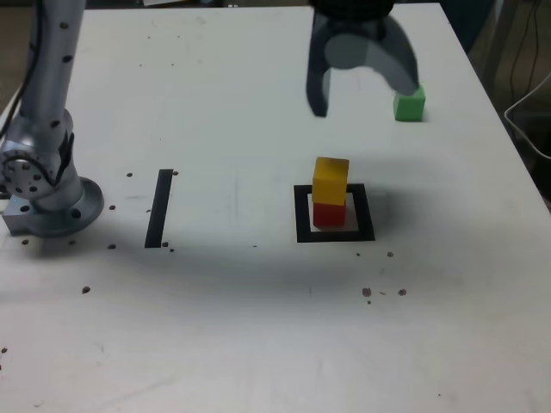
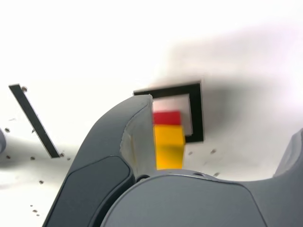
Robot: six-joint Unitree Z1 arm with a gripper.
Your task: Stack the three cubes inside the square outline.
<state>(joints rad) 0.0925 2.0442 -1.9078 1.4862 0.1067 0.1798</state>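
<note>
Two cubes stacked, one to go: the yellow cube [image 1: 331,178] sits on the red cube [image 1: 327,214] inside the square outline [image 1: 302,215].

The gripper [image 1: 362,93], jaws spread and empty, hangs above and beyond the stack; the green cube [image 1: 409,104] lies just beside it, seemingly the next pick.

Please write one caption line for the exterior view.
Open grey gripper above table; yellow cube stacked on red cube inside black square outline.

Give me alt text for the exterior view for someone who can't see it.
A yellow cube sits on a red cube inside a black square outline on a white table. An open, empty claw hangs above and behind the stack, near a green cube lying outside the outline. At the exterior view's left are the arm's base and a black strip.
</note>
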